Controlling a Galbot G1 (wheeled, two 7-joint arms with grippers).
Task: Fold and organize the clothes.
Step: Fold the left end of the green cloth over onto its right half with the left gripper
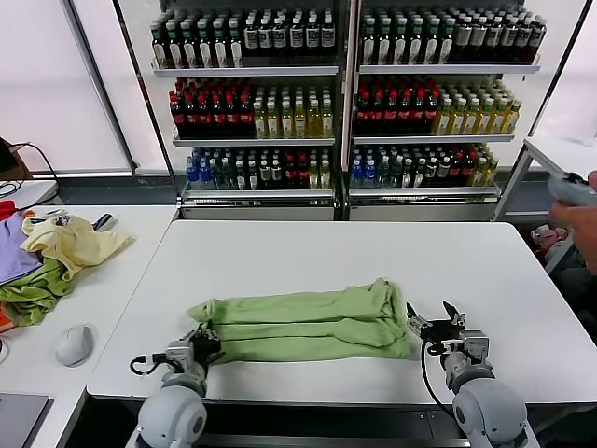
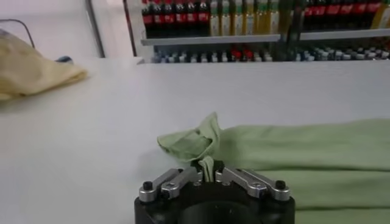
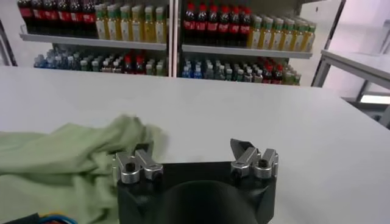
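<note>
The light sage-green shirt lies folded into a long band across the near part of the white table; its collar and print are hidden. My left gripper is at the band's left end, shut on a pinch of the green cloth. The shirt's bunched corner rises just beyond the jaws. My right gripper is at the band's right end, open and empty, with the cloth beside one finger.
A side table on the left holds a pale yellow garment, a darker olive cloth and a mouse. Bottle shelves stand behind. A person's hand holding a device is at the right edge.
</note>
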